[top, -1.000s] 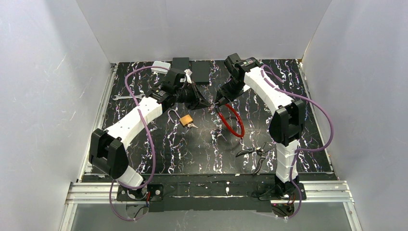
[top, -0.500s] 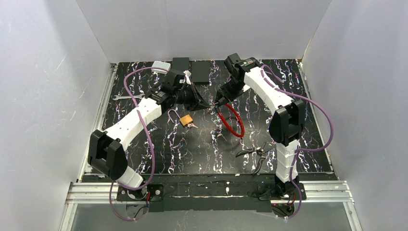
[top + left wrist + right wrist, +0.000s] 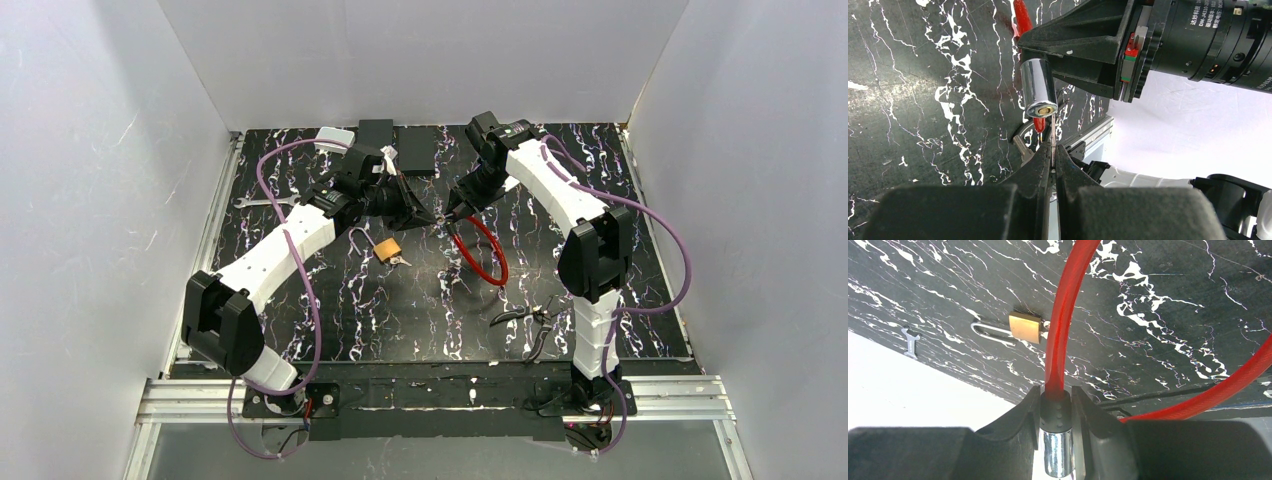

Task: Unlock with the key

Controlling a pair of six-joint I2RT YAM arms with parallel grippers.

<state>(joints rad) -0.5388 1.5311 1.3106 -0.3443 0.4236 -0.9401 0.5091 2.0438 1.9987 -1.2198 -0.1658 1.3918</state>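
Observation:
My right gripper (image 3: 1056,405) is shut on the black collar and chrome cylinder (image 3: 1057,452) of a red cable lock (image 3: 1063,315), held above the table. In the left wrist view that cylinder (image 3: 1038,90) points its brass keyhole end at me. My left gripper (image 3: 1053,152) is shut on a thin silver key (image 3: 1053,132), seen edge-on. The key's tip reaches the brass end face; I cannot tell whether it is inside the slot. From above, the left gripper (image 3: 425,212) and right gripper (image 3: 455,208) meet tip to tip at mid-back, and the red cable (image 3: 490,250) loops in the air above the table.
A brass padlock (image 3: 387,248) with a long shackle lies on the black marbled table just below the grippers. Pliers (image 3: 530,322) lie near the right arm's base. Black boxes (image 3: 415,148) and a white object (image 3: 335,138) sit at the back edge. A small wrench (image 3: 262,201) lies at the left.
The left arm's elbow has drifted slightly to the left. Both grippers stay together at the lock, and their grips are unchanged.

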